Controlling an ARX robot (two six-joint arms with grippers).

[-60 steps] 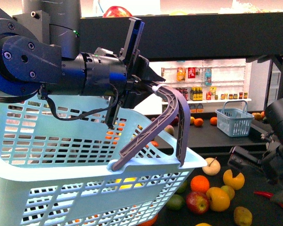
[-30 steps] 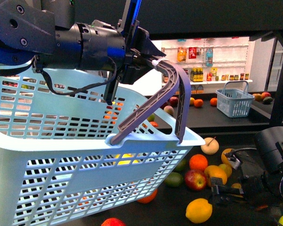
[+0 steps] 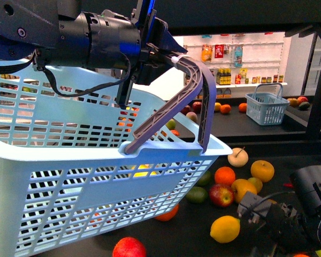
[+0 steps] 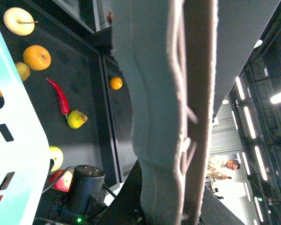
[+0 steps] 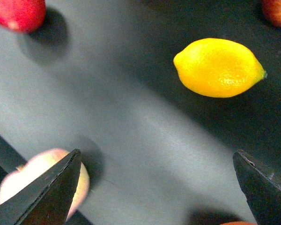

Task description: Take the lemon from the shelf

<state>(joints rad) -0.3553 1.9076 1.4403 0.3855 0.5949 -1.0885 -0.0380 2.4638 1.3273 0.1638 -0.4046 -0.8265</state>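
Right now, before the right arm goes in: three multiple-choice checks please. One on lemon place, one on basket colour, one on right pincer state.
1. Where does the lemon lie?
A) in the basket
B) on the dark shelf tier, clear of the right pincer
C) between the right pincer's fingers

2. What colour is the basket hanging from the left pincer?
A) red
B) light blue
C) black

3. How does the right pincer stand?
A) shut on the lemon
B) shut on an apple
C) open, empty

Answers:
1 B: the right wrist view shows it on the tier, beyond the fingertips.
2 B: the front view shows pale blue mesh walls.
3 C: both fingers sit wide apart with only bare tier between them.
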